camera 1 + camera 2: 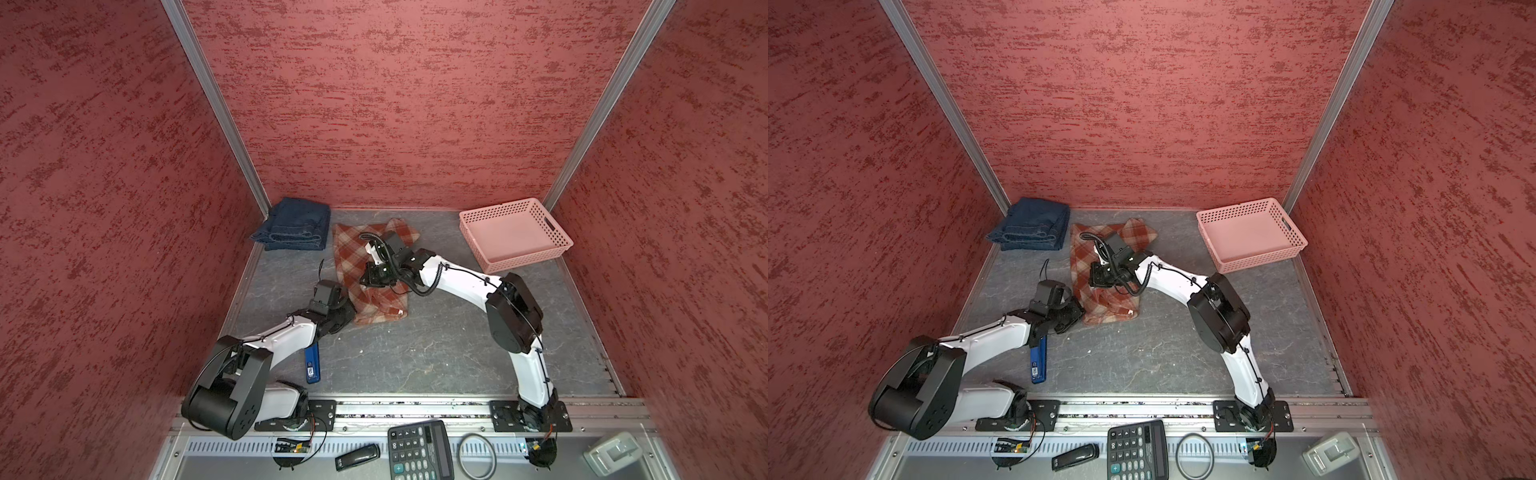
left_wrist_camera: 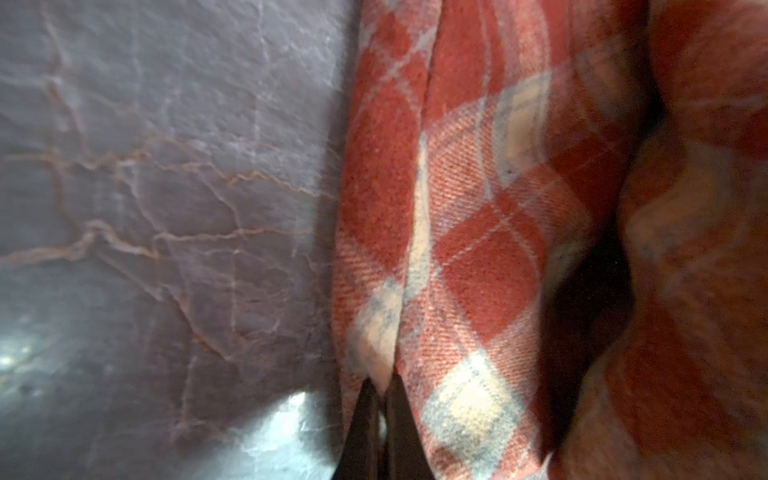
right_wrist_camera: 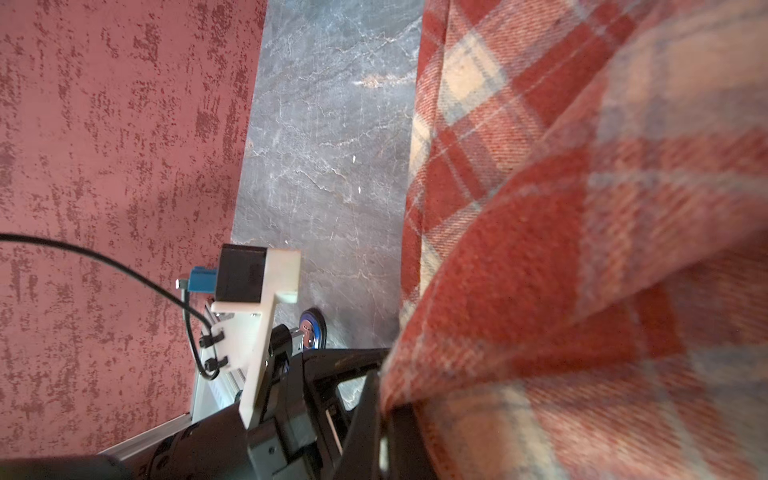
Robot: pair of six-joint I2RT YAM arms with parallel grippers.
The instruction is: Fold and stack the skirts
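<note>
A soft, fuzzy plaid skirt in rust-red and cream checks lies bunched up in the middle of the grey tabletop with thin crack-like lines, toward the back. It is lumpy, with deep folds.

The left gripper sits at the near left edge of the skirt. In the left wrist view its two dark pointed fingers are squeezed together on a fold of the woolly cloth. The right gripper is over the middle of the skirt. In the right wrist view its jaws are pinched tight on the plaid too, and the cloth hangs from them in a thick drape.

A neat folded pile of dark blue denim skirts rests in the back left corner, just beside the plaid one, with pale stitched hems showing. A pink plastic basket full of little holes stands in the back right corner, well apart from the skirts.
</note>
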